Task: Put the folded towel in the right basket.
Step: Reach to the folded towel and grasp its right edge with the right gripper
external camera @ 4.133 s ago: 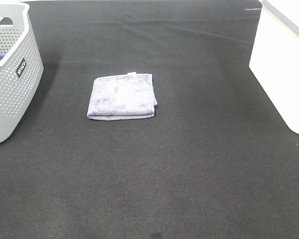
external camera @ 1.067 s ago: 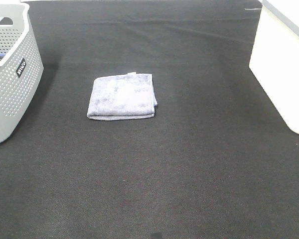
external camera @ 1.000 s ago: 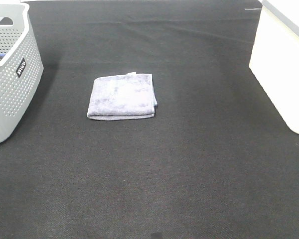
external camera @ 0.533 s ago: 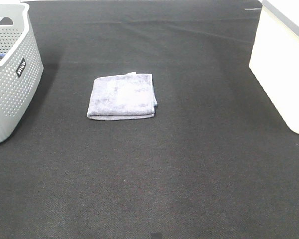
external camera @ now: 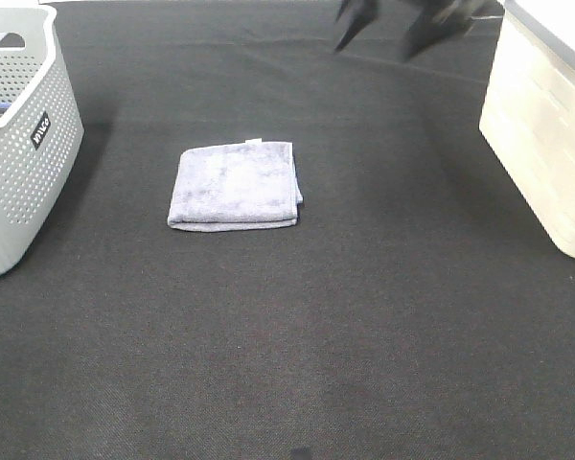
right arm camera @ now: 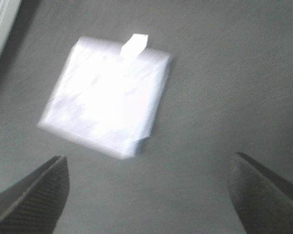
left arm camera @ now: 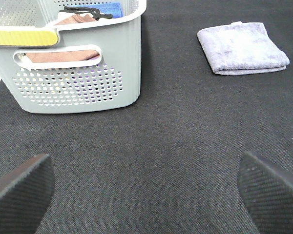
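Both pairs of jaws gape wide: the left gripper [left arm camera: 146,192] faces the grey basket [external camera: 29,163] at nine o'clock, the folded towel [external camera: 235,185] lies untouched near centre, and the right gripper [external camera: 388,26] has swept in at one o'clock, near the white basket [external camera: 541,134], likely starting its reach.

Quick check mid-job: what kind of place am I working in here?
Likely a staged laundry-sorting bench: a black mat, one folded towel, a grey perforated basket left and a white basket right.
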Controlling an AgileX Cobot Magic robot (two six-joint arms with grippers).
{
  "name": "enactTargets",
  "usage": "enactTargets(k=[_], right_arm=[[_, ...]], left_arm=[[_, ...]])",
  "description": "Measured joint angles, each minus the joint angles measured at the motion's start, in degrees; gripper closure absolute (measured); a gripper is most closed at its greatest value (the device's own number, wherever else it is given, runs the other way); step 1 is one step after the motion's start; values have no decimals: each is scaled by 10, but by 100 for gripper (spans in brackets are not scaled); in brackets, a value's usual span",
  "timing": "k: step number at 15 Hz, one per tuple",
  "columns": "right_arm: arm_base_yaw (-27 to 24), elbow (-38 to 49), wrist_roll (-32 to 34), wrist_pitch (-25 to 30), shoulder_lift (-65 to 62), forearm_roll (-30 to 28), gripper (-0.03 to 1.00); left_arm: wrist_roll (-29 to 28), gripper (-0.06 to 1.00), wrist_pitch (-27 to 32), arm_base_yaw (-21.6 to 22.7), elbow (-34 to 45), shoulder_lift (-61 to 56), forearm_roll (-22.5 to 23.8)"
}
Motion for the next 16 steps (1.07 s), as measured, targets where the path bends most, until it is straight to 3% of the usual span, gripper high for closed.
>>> enactTargets(k=[7,11,16], right_arm=[[0,-26,-54,32,169,147,14],[0,-29,-85,26,211,190,14],[0,-98,-95,16,277,201,14]], left_arm=[[0,-2,0,0,0,0,0],[0,-2,0,0,0,0,0],[0,-2,0,0,0,0,0]])
